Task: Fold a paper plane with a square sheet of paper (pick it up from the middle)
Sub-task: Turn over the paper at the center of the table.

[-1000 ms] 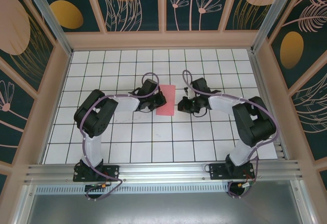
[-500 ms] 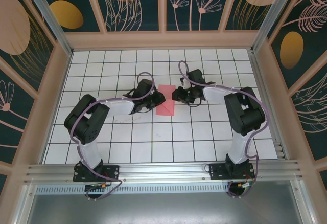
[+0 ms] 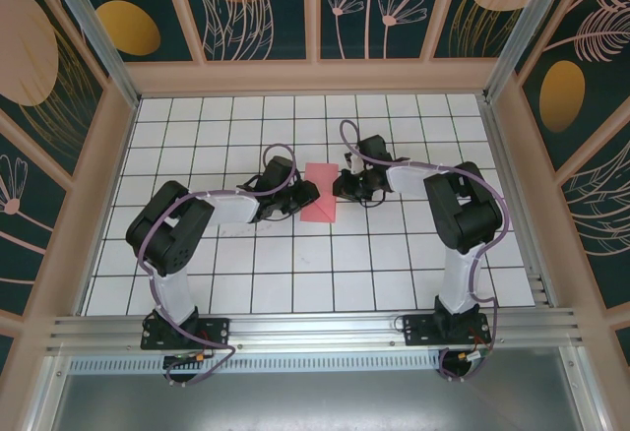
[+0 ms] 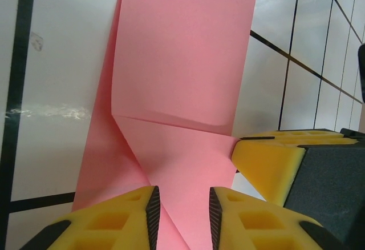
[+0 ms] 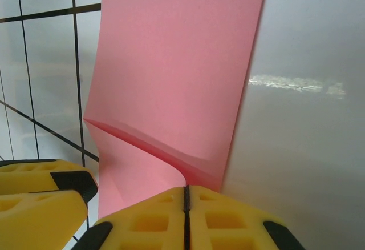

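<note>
Close under its wrist camera, the left gripper [image 4: 181,207] stands narrowly parted over the folded square sheet of paper [image 4: 182,61] at mid-board; beyond it, the right gripper [image 5: 185,204] is pinched closed on the opposite edge. With only one side held, a pull could skew the sheet — the crease would set crooked.

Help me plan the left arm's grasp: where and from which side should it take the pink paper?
Grip the square sheet of paper at the middle of its left edge, coming low from the left. That edge seems raised, sitting between the open jaws of the left gripper; the right gripper pinches the opposite edge.
</note>
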Robot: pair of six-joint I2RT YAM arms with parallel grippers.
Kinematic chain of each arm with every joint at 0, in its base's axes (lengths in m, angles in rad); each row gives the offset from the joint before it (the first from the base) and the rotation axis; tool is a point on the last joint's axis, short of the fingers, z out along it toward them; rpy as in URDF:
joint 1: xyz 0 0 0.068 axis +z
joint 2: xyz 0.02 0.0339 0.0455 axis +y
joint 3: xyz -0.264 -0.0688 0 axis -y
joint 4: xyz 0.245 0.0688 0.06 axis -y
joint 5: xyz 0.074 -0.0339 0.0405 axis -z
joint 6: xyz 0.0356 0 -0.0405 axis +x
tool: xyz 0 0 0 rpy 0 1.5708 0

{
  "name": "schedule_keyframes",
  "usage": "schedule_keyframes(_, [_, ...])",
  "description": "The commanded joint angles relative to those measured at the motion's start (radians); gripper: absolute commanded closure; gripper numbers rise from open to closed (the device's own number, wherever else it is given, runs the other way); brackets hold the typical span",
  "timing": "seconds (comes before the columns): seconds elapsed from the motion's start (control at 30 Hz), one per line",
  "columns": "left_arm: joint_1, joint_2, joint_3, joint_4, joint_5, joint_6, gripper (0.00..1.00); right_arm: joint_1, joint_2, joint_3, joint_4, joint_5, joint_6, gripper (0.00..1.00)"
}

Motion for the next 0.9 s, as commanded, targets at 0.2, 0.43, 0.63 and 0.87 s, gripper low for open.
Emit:
schedule_keyframes(0.2, [0.006, 0.046, 0.017, 0.043, 0.043, -0.005, 0.64, -0.011, 0.005, 0.007, 0.006, -0.003, 0.0, 0.92])
schedule_keyframes(0.43, [0.006, 0.072, 0.029, 0.082, 0.071, -0.001, 0.65, -0.015, 0.003, -0.002, 0.009, -0.003, 0.001, 0.92])
schedule_keyframes(0.63, [0.005, 0.105, 0.076, 0.084, 0.077, 0.011, 0.7, -0.019, -0.003, -0.007, 0.011, -0.005, 0.003, 0.92])
schedule_keyframes(0.87, [0.006, 0.1, 0.07, 0.081, 0.071, 0.008, 0.66, -0.03, -0.009, -0.026, 0.014, 0.009, 0.015, 0.93])
